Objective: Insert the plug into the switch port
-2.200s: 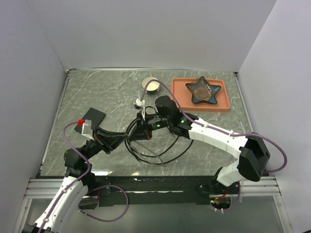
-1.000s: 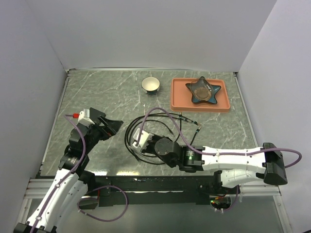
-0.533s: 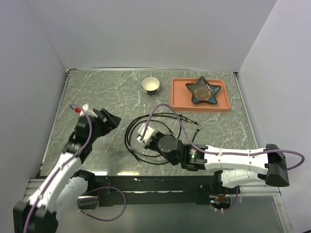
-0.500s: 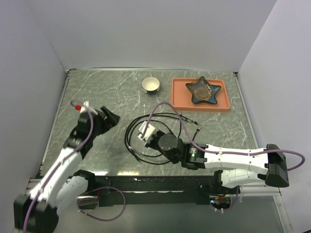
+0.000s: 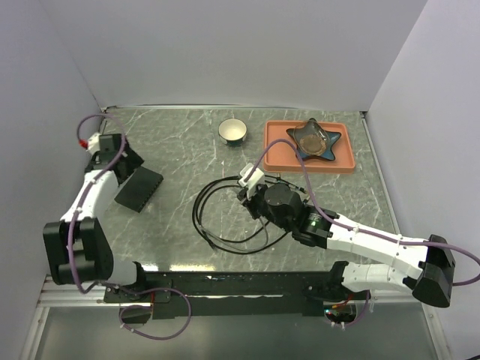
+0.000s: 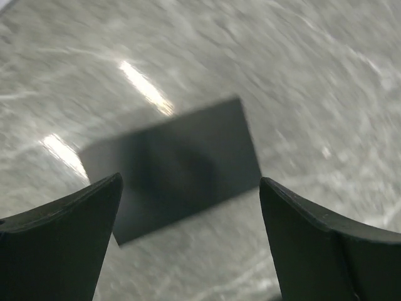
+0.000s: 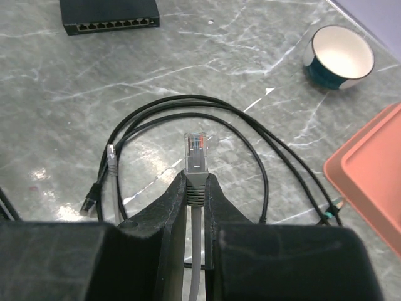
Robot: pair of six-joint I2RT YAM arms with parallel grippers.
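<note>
The switch (image 5: 139, 189) is a flat black box lying on the marble table at the left. Its row of ports (image 7: 109, 25) faces my right wrist camera. My left gripper (image 5: 126, 168) hovers just above it, open, with the blurred switch (image 6: 182, 160) showing between its wide-apart fingers (image 6: 62, 232). At the table's middle, my right gripper (image 5: 247, 192) is shut on the grey boot of the plug (image 7: 196, 150). The plug's clear tip sticks out past the fingertips and points toward the switch, well short of it. The grey cable runs back between the jaws.
Black cables (image 5: 217, 225) lie coiled in the middle, with a loose grey plug (image 7: 111, 157) and a black one (image 7: 89, 202) beside them. A small cup (image 5: 233, 131) stands at the back. Right of it, an orange tray (image 5: 345, 161) holds a star-shaped dish (image 5: 315, 140).
My left arm has swung out to the far left and now hangs over the switch. My right gripper has carried the plug back and to the right, turning toward the switch.
</note>
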